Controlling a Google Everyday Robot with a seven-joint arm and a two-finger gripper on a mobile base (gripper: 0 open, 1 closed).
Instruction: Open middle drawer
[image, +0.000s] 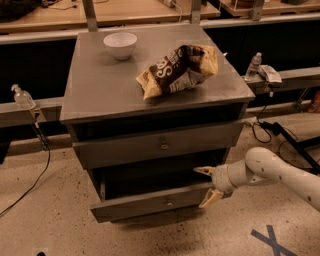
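Observation:
The grey cabinet (100, 95) shows two drawer fronts. The upper front (125, 147) has a small round knob and sits nearly flush. Below it, the middle drawer (145, 205) is pulled out partway, its knob facing me and a dark opening above it. My gripper (200, 187) is at the right end of this pulled-out drawer, open, with its pale fingertips (202, 171) spread above and below the drawer's right corner. It holds nothing. The bottom drawer front is hidden below the pulled-out drawer.
A white bowl (120, 45) and a brown chip bag (177, 70) lie on the cabinet top. Plastic bottles stand on the rail at left (22, 97) and right (253, 65). Cables (272, 132) run on the floor at right. Blue tape (272, 240) marks the floor.

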